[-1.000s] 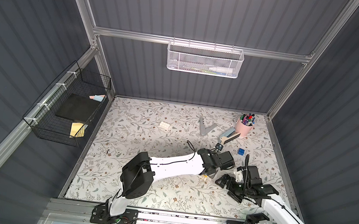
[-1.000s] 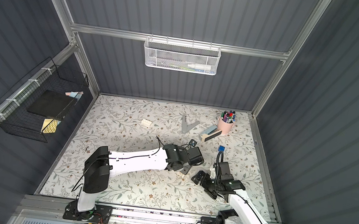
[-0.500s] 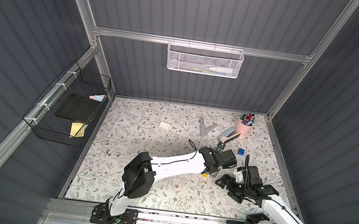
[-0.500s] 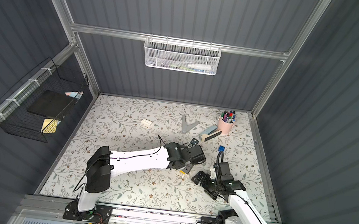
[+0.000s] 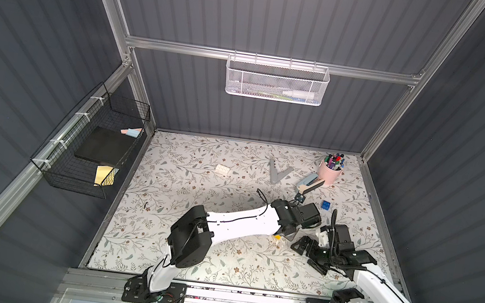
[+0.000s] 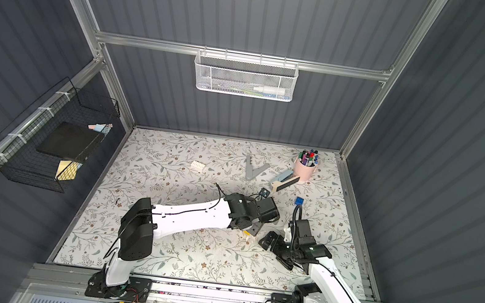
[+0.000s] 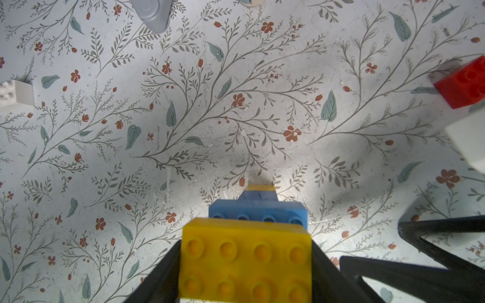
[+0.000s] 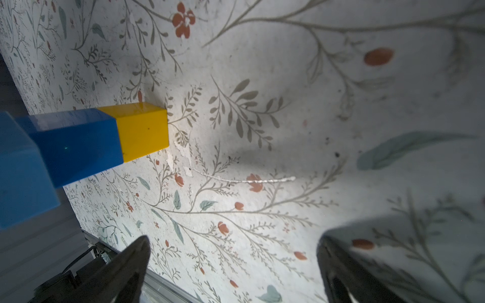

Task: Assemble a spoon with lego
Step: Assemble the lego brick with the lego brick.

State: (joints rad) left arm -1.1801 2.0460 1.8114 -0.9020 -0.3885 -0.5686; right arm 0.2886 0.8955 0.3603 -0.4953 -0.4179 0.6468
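Note:
My left gripper (image 7: 245,270) is shut on the spoon (image 7: 246,259), its black fingers (image 7: 160,272) on either side of the yellow brick of the wide head. A blue brick (image 7: 258,212) sits below that, and the narrow blue-and-yellow handle (image 8: 110,136) points down at the mat, its yellow tip (image 5: 277,236) close to the surface. My right gripper (image 8: 231,265) stands open and empty beside the handle, low over the mat (image 5: 307,258). Loose lego lies around: a white brick (image 5: 223,170), a blue brick (image 5: 325,205), a red brick (image 7: 464,84).
A grey V-shaped piece (image 5: 277,173), a brush (image 5: 310,183) and a pink cup of pens (image 5: 330,171) lie at the back right. A black wire basket (image 5: 90,150) hangs on the left wall, a white mesh basket (image 5: 275,81) on the back wall.
My left gripper, with the spoon in it, has edged slightly to the right. The right arm has stayed put.

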